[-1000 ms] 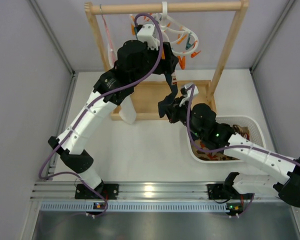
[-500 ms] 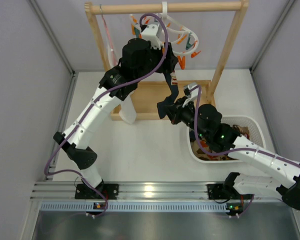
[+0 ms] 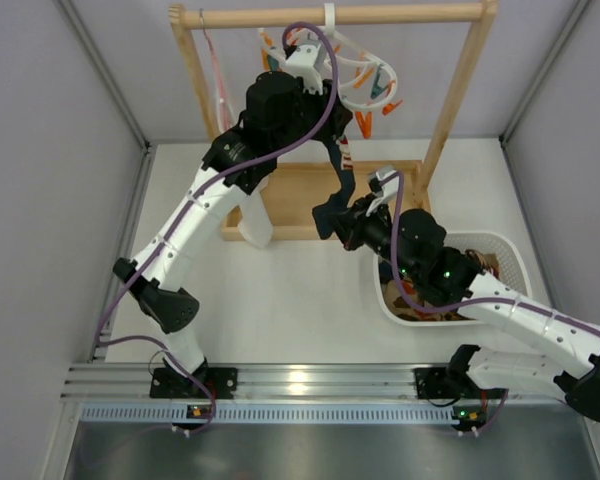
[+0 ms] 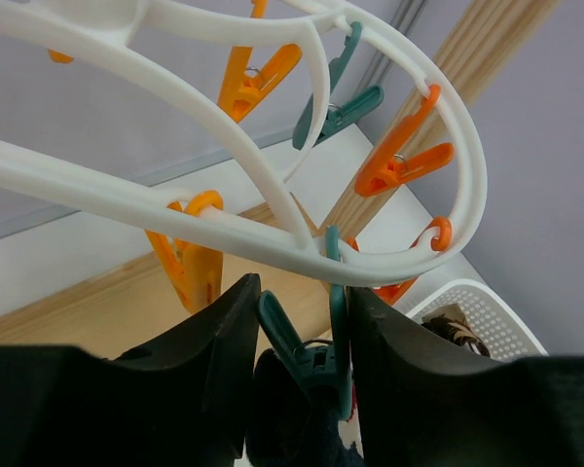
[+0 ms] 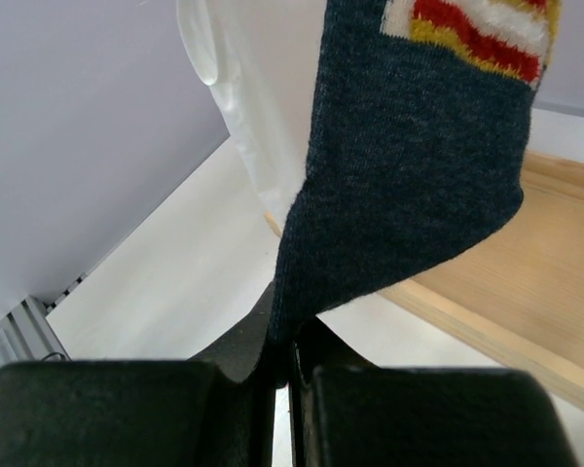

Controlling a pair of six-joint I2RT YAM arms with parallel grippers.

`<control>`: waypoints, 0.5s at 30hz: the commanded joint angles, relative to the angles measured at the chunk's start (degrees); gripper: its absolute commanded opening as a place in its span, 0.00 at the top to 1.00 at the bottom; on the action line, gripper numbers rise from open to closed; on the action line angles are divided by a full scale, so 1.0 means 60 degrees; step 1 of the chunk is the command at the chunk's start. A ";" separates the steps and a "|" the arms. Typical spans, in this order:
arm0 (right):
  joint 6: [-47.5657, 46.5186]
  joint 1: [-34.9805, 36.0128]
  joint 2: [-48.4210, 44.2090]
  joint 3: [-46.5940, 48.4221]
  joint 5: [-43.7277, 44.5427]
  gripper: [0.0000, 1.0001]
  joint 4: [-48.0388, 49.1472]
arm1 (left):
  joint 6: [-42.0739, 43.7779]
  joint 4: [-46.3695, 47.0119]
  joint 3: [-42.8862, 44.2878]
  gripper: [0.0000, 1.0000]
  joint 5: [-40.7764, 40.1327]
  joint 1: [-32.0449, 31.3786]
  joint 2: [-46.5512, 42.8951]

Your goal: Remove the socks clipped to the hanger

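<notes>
The white hanger (image 3: 358, 62) hangs by its hook from the wooden rail, with orange and teal clothespins round its loop (image 4: 224, 97). A dark navy sock (image 3: 342, 180) with red, yellow and white stripes (image 5: 409, 175) hangs from a teal clothespin (image 4: 316, 355). My left gripper (image 4: 302, 292) is up at the hanger (image 3: 327, 110), its jaws pressed on that pin's two handles. Lower down, my right gripper (image 5: 290, 341) is shut on the sock's bottom edge (image 3: 332, 222).
A white basket (image 3: 512, 250) at the right holds patterned socks (image 3: 480, 266). The wooden rack's posts (image 3: 458, 95) and base frame (image 3: 295, 195) surround the hanger. A long white cloth (image 3: 252, 222) and a thin pink hanger (image 3: 216, 85) hang at the rack's left.
My left gripper has moved down slightly and its jaws have closed onto the teal clothespin. The right arm shifted slightly right, still gripping the sock.
</notes>
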 commanded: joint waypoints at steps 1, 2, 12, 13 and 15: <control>0.0011 0.0044 -0.0358 -0.0134 -0.0130 1.00 -0.0026 | 0.0096 0.0580 0.0445 0.58 0.0246 0.0033 0.0113; 0.0011 0.0044 -0.0460 -0.0236 -0.0101 1.00 -0.0026 | 0.0096 0.0594 0.0459 0.62 0.0246 0.0033 0.0128; 0.0201 0.0001 -0.1676 -0.1277 0.0617 1.00 -0.0376 | 0.0009 0.0580 0.0415 0.87 0.0084 0.0033 0.0128; 0.0187 0.0015 -0.1778 -0.1291 0.0719 1.00 -0.0537 | -0.0006 0.0580 0.0386 0.84 0.0099 0.0033 0.0085; 0.0172 0.0015 -0.2129 -0.1234 0.0982 1.00 -0.0961 | -0.0123 0.0580 0.0226 0.61 0.0128 0.0033 -0.0047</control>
